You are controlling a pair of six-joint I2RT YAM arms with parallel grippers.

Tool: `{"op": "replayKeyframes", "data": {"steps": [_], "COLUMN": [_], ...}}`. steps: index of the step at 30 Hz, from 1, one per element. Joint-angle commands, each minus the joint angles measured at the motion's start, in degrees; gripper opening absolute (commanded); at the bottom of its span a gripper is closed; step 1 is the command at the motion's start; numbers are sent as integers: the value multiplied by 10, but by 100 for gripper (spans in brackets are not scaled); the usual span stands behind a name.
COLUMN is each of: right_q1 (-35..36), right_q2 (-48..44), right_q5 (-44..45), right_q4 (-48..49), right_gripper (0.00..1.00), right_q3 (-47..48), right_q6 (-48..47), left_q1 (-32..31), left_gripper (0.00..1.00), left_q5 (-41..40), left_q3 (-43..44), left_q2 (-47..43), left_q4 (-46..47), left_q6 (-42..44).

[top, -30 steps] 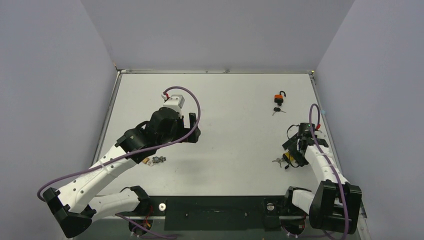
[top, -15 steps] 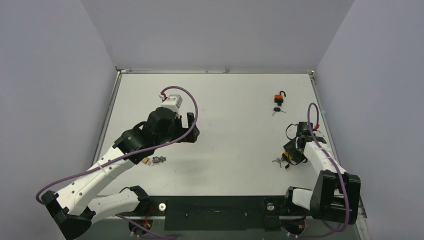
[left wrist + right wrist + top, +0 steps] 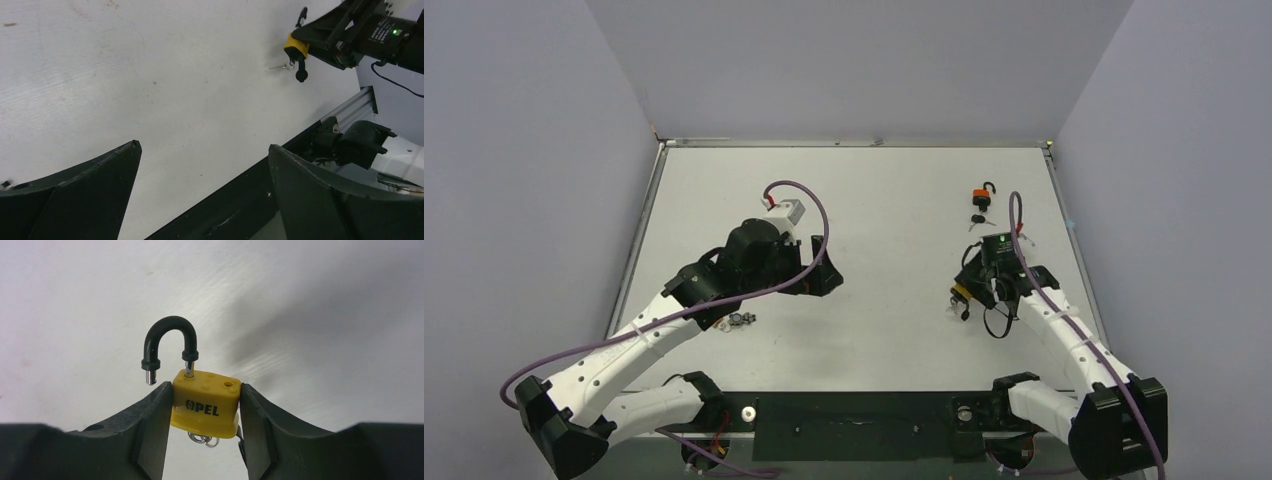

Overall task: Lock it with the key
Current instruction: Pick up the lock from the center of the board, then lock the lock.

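The right gripper (image 3: 206, 387) pinches a yellow padlock (image 3: 205, 407) whose black shackle (image 3: 167, 337) stands open. The left gripper (image 3: 203, 150) hangs spread above the white table (image 3: 150, 75).

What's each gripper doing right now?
left gripper: open, empty.
right gripper: closed on the yellow padlock, its black shackle open.

A robotics lab cell — bare white table (image 3: 894, 200) boxed in by plain grey walls (image 3: 854, 60).
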Motion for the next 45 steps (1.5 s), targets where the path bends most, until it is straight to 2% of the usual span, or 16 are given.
{"op": "replayKeyframes", "data": {"steps": [1,7,9,15,21,28,38,45], "right_q1": [100,277,323,416,474,544,598,617], "right_q2": [-25,4,16,21,19,36,88,114], "right_q5": [5,12,21,18,66,151,215,228], "right_q4": [10,20,15,23,11,-19,-52,-62], "right_gripper": [21,21,21,21,21,21,22,22], "right_q3": [105,255,290,319,338,382,437,462], "right_q6": [57,-3,-44,-140,-198,-233,-280,-303], "left_q1": [3,9,19,45,50,50,50,50], "left_gripper": [100,100,95,89,80,64,57,46], "left_q5": [86,135,148,187,192,168,185,193], "left_q3": [-21,-27,-9,56,95,125,128,113], "left_q2": [-2,-7,-10,-5,-10,29,55,63], "left_q4": [102,156,163,146,121,51,27,26], "left_q6": [-31,-57,-65,-77,-96,-88,-89,-93]}}
